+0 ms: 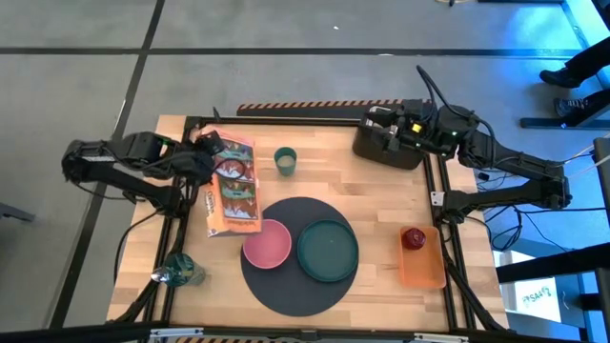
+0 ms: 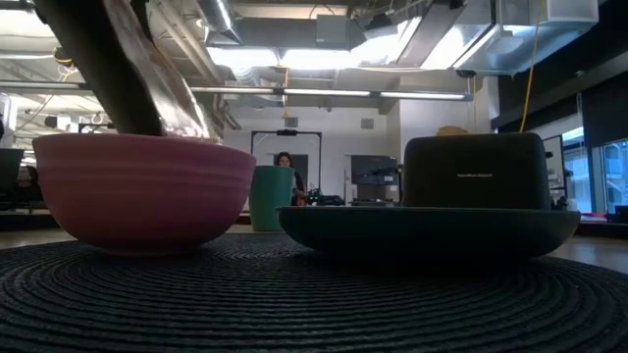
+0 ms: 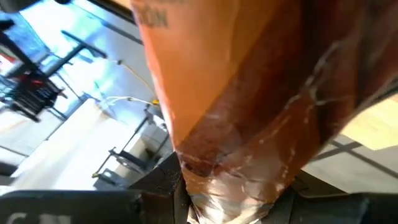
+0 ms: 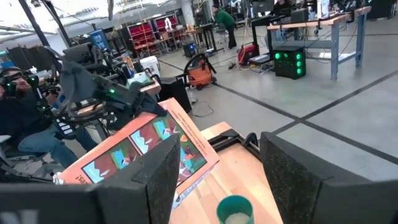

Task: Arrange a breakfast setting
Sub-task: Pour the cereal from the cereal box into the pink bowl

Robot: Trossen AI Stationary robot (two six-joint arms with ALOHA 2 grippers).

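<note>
Left tool [image 1: 212,145] gripping bag [image 1: 233,186] — right tool [image 1: 379,122] over toaster [image 1: 389,143]

You have an orange printed bag [image 1: 233,186] pinched at its end between the left fingers [image 3: 74,208], hanging tilted above the table [image 1: 381,200]. Seen past the right fingers [image 4: 155,180], its picture side faces them. The black toaster [image 1: 386,145] sits right under the right fingers. The orange tray [image 1: 422,257] lies well apart from both sets of fingers, by the table's right edge. A clear greenish thing [image 1: 181,272], too small to tell, lies near the left front corner. Beyond the table you can see a seated person [image 4: 18,118] and an orange vacuum [image 4: 199,74].
</note>
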